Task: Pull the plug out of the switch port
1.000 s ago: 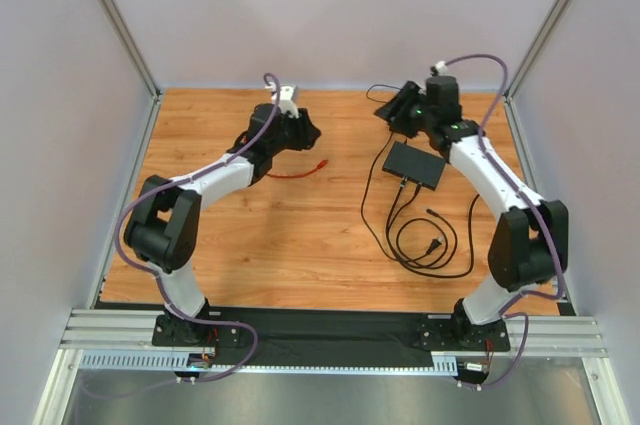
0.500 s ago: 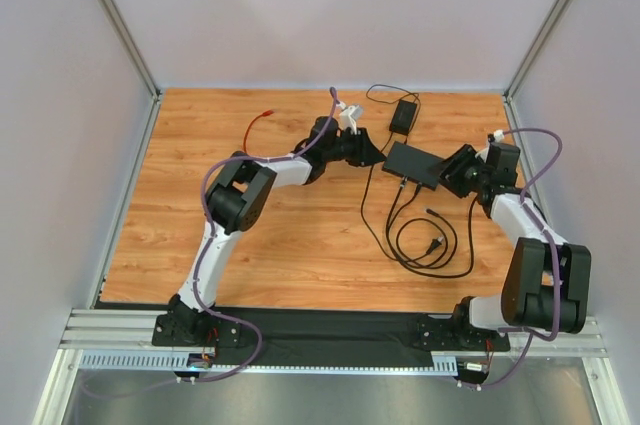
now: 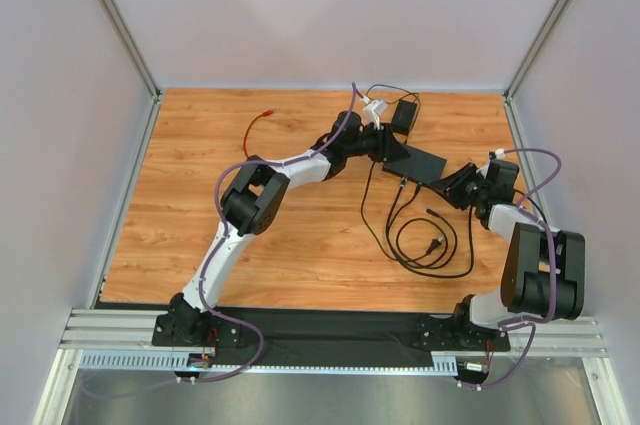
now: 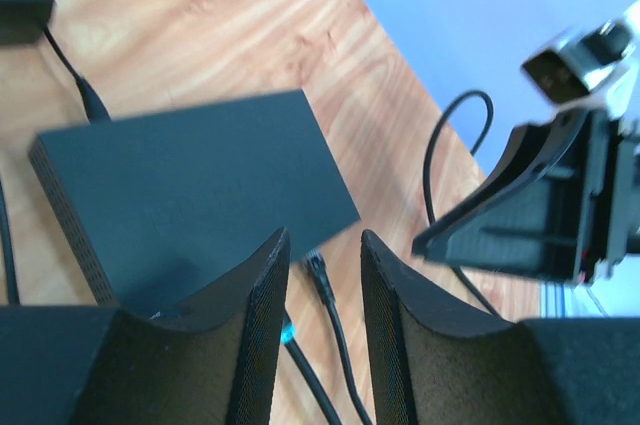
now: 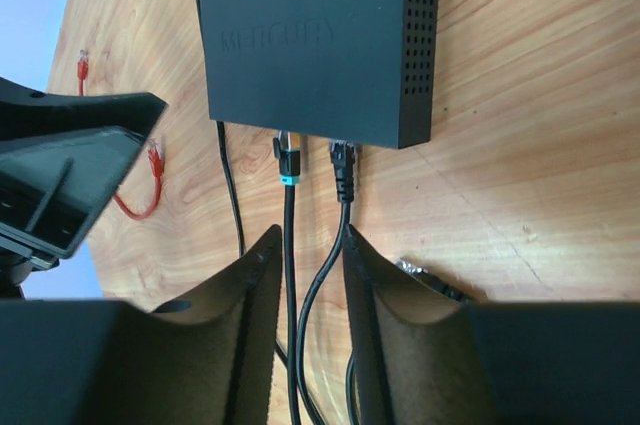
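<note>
Switch (image 3: pixel 417 164) sitting right of centre in top view, plugs (image 5: pixel 344 167) seated in its lower edge per R wrist cam. L gripper (image 4: pixel 325 325) hovering at switch corner, fingers apart. R gripper (image 5: pixel 312 275) fingers also apart, aimed toward both cables (image 5: pixel 291 245).

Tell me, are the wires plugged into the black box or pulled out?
Plugged in. The right wrist view shows the teal-banded plug and the black plug both seated in the switch.

The switch (image 5: pixel 320 35) bears faint raised lettering, "MERCURY" (black on black, barely legible).
</note>
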You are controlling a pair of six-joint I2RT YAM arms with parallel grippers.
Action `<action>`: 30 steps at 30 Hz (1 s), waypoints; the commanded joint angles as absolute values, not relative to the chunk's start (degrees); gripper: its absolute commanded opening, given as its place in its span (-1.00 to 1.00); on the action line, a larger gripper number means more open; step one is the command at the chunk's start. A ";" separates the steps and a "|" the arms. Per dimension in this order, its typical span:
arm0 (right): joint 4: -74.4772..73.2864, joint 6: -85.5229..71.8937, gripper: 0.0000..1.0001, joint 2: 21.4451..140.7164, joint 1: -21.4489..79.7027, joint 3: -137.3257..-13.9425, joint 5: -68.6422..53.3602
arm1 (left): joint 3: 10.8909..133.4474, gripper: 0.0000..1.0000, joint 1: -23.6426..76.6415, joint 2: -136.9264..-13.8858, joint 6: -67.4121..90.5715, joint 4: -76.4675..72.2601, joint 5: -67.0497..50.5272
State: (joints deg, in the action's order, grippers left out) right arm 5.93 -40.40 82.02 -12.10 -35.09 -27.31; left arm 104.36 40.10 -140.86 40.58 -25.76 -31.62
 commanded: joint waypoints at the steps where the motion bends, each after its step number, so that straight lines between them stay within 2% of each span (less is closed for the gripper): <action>1: 12.74 -43.15 -0.42 84.98 -12.30 -33.58 -29.27 | 110.90 -0.17 40.34 -143.78 39.99 -21.46 -31.11; 3: 13.53 -43.77 -0.52 85.78 -12.30 -32.79 -28.66 | 113.02 -0.24 40.43 -145.88 40.51 -17.95 -30.85; 4: 14.14 -43.86 -0.54 85.96 -12.30 -32.35 -27.96 | 113.81 -0.31 40.52 -146.33 41.47 -16.89 -30.59; 7: 13.36 -43.68 -0.55 86.40 -12.30 -32.34 -26.64 | 115.05 -0.35 40.61 -147.04 42.10 -13.54 -29.01; 18: 7.56 -41.84 -0.50 87.18 -12.30 -32.17 -23.55 | 119.00 -0.36 40.61 -148.79 43.68 -2.56 -27.42; 30: 4.14 -40.52 -0.49 88.69 -10.90 -31.38 -26.45 | 118.13 -0.38 40.61 -148.80 43.94 -1.14 -27.95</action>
State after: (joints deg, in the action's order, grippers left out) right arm 5.52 -42.19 89.06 -11.66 -32.27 -25.41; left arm 117.43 40.38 -147.98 43.59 -4.89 -27.57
